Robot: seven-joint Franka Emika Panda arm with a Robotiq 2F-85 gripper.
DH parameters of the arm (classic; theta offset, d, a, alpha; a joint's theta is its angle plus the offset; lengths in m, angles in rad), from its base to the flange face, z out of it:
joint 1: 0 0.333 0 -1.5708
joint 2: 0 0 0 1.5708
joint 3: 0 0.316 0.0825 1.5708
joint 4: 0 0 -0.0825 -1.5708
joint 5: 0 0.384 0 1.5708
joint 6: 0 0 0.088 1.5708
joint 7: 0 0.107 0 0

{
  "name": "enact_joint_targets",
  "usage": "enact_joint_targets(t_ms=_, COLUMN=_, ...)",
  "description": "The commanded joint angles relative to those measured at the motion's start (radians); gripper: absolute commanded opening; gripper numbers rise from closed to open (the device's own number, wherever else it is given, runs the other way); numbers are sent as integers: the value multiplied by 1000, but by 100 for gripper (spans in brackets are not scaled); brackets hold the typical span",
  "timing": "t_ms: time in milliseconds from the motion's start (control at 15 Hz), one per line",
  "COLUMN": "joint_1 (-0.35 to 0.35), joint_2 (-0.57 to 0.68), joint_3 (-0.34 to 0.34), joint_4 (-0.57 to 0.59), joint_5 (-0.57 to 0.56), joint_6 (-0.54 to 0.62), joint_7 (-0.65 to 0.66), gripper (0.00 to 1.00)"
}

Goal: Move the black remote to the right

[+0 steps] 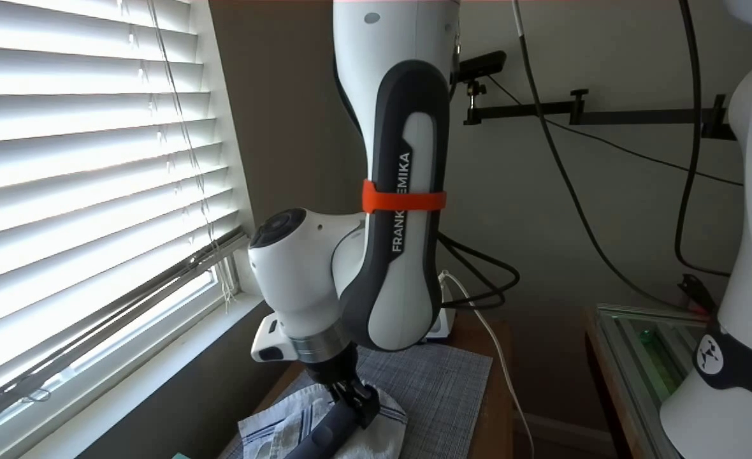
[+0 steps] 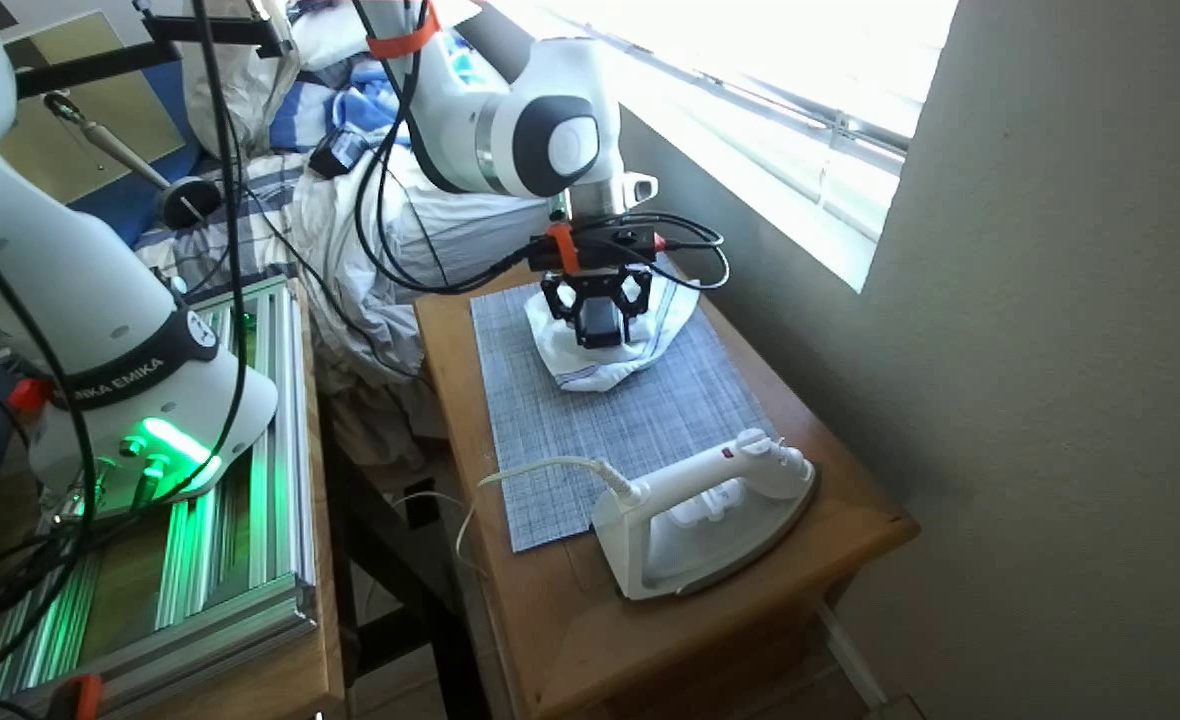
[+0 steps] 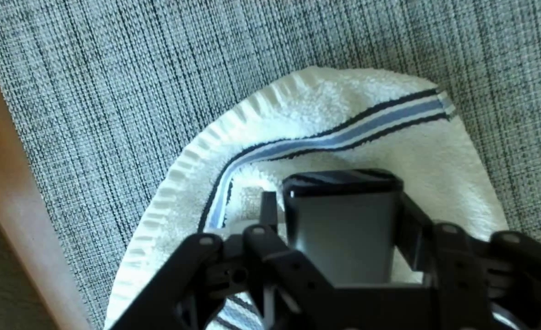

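The black remote (image 3: 344, 238) is a long dark bar with a glossy end, in front of a white towel with blue and black stripes (image 3: 334, 110). My gripper (image 3: 337, 215) straddles it near this end. A narrow gap shows between one finger and the remote; the other finger lies against or just behind its side. In the exterior views the remote (image 1: 322, 435) (image 2: 600, 328) sits between the fingers of the gripper (image 1: 358, 408) (image 2: 602, 335), over the towel. Its far end is cut off in an exterior view. The remote rests on the towel.
The towel lies on a grey woven placemat (image 2: 550, 450) on a wooden table (image 2: 750, 620). A white iron (image 2: 700, 520) with a cord stands at one end of the table. A window with blinds (image 1: 83, 159) and a wall border one side.
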Motion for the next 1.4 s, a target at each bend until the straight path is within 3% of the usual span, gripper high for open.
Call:
enact_joint_targets(t_ms=0, joint_1=22, joint_2=35, joint_3=-24, joint_4=43, joint_5=-28, joint_6=2, joint_7=45, gripper=34)
enact_joint_targets(t_ms=400, joint_1=14, joint_2=-110, joint_3=-73, joint_4=-43, joint_5=-66, joint_6=-6, joint_7=40, gripper=32)
enact_joint_targets(t_ms=667, joint_1=-39, joint_2=-256, joint_3=-73, joint_4=-126, joint_5=-109, joint_6=-28, joint_7=-16, gripper=32)
enact_joint_targets(t_ms=800, joint_1=-24, joint_2=-325, joint_3=-104, joint_4=-149, joint_5=-171, joint_6=-108, joint_7=-7, gripper=32)
enact_joint_targets(t_ms=933, joint_1=13, joint_2=-386, joint_3=-153, joint_4=-145, joint_5=-312, joint_6=-247, joint_7=96, gripper=32)
enact_joint_targets(t_ms=1333, joint_1=7, joint_2=-451, joint_3=-50, joint_4=-138, joint_5=-527, joint_6=-640, joint_7=208, gripper=32)
